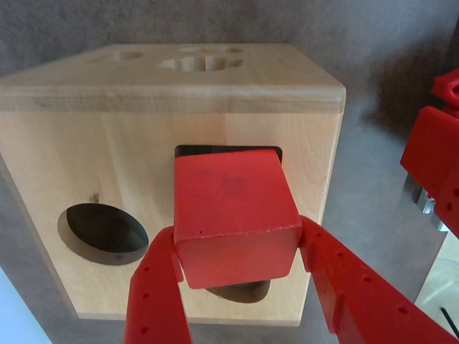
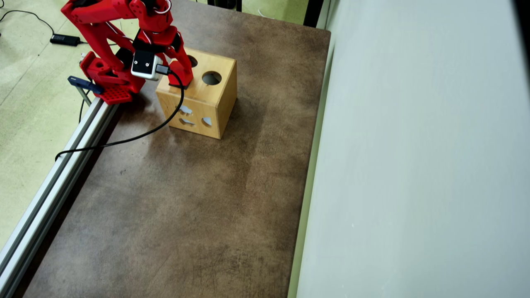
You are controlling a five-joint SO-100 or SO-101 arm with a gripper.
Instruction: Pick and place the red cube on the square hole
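Table: my brown mottled table (image 2: 198, 207) carried the work.
Box: a pale wooden box (image 2: 215, 105) stood near the table's far left corner in the overhead view.
Rail: an aluminium rail (image 2: 54, 182) ran along the table's left edge.
Cable: a black cable (image 2: 136, 135) crossed that edge.
Wall: a pale wall (image 2: 422, 157) bordered the right edge.

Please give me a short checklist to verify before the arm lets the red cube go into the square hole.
1. Gripper shut on the red cube: ok.
2. Cube over the square hole: ok, dark edge shows behind it.
3. Cube edges square with hole: cannot tell.
4. Cube away from the oval cut-out: ok.
5. Wooden box flat on the table: ok.
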